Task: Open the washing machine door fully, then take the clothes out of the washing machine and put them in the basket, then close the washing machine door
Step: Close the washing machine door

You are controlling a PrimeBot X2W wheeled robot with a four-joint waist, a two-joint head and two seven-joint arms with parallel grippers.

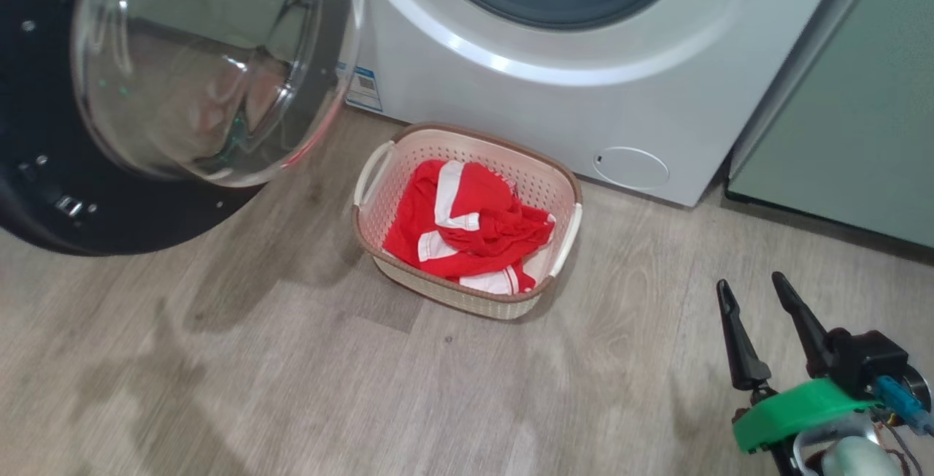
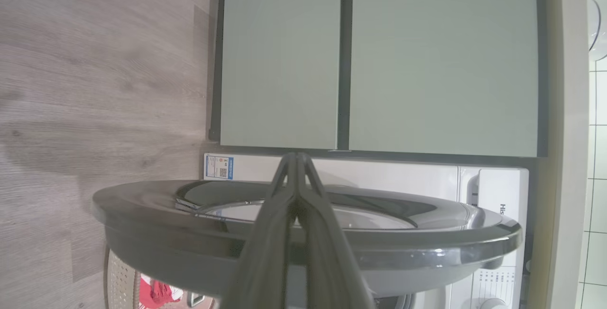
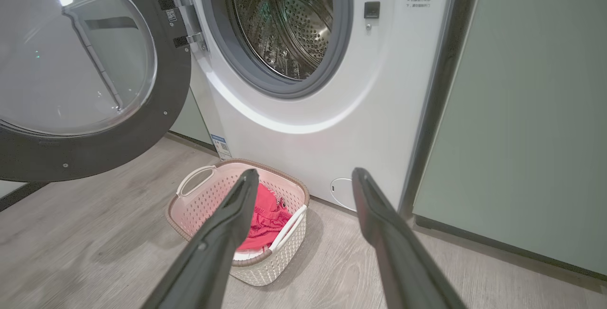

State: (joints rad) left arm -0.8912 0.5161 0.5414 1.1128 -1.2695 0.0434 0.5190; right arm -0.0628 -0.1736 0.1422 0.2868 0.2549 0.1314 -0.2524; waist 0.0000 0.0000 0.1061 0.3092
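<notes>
Floor (image 1: 620, 330) lies open between the spread, empty right gripper (image 1: 751, 280) and the cream perforated basket (image 1: 408, 184) of red white-striped clothes (image 1: 474, 228). The left gripper (image 2: 296, 156), fingers closed together, lies across the edge of the black-rimmed glass door (image 2: 427, 247).

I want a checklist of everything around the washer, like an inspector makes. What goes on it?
Surface: grey wood-look floor.
Job's things: door wide open; washer drum shows no clothes; red clothes lie in basket in front of washer.
Clutter: nothing seen.
Grippers: left gripper shut, over the door's rim; right gripper open, holding nothing.
Cables: thin wires by right gripper's base.
Surroundings: green cabinets beside washer; white tiles.
</notes>
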